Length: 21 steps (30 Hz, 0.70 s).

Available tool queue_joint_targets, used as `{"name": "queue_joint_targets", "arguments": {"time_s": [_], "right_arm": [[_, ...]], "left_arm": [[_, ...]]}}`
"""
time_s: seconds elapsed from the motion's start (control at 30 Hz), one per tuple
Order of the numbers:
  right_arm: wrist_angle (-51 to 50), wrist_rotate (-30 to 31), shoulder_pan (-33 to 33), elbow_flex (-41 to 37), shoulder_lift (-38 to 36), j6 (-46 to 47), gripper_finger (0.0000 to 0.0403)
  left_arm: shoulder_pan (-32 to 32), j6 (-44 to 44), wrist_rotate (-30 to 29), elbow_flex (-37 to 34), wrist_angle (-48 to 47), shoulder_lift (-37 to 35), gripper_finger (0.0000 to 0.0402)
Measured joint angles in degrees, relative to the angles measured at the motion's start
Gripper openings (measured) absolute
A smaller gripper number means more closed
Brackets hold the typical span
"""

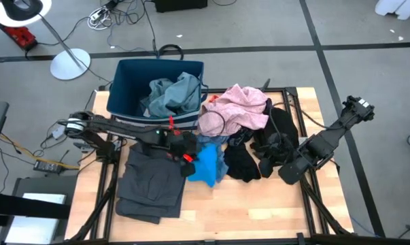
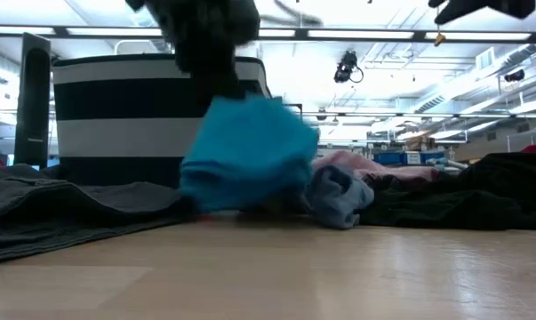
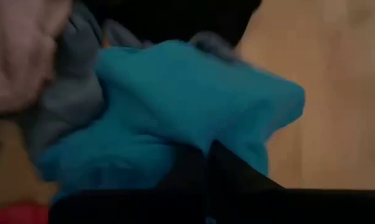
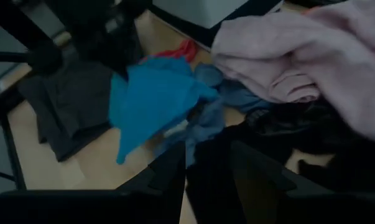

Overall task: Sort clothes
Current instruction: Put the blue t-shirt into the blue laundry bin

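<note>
My left gripper (image 1: 191,158) has its fingers clenched tight on the bright blue soft garment (image 1: 208,165), pinching a fold near its top edge so the cloth hangs bunched below me, its lower part draping down to the pale wooden table (image 1: 259,204). In the low view the blue garment (image 2: 248,153) is raised in front of the dark blue fabric bin with a striped base (image 2: 116,116). Just beside it lies a crumpled grey-blue piece (image 2: 339,197). A flat dark grey garment (image 1: 150,182) lies on the table beside my left arm. The pink soft garment (image 1: 235,109) is heaped next to the bin, with black clothes (image 1: 259,150) below it. My right gripper (image 1: 289,171) hovers above the black pile, fingers partly apart; I cannot tell whether they grip any cloth.
</note>
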Motion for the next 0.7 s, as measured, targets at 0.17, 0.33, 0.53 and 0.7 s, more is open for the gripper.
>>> {"name": "queue_joint_targets", "arguments": {"time_s": [0.17, 0.33, 0.53, 0.7], "right_arm": [[9.53, 0.16, 1.45, -6.29, 0.0, 0.28, 0.013], [17.31, 0.18, 2.46, -11.68, 0.0, 1.8, 0.013], [21.85, -0.5, 2.67, -14.28, 0.0, 1.92, 0.013], [22.07, -0.5, 2.67, -14.35, 0.0, 1.77, 0.013]], "left_arm": [[0.01, 1.83, -2.69, 8.11, -9.09, -2.54, 0.0001], [0.02, 3.03, -4.46, 17.93, -18.37, -2.76, 0.0001], [0.02, 6.63, -10.04, 29.93, -25.11, -2.78, 0.0], [1.4, 9.56, -14.69, 39.72, -29.64, -2.87, 0.0]]}}
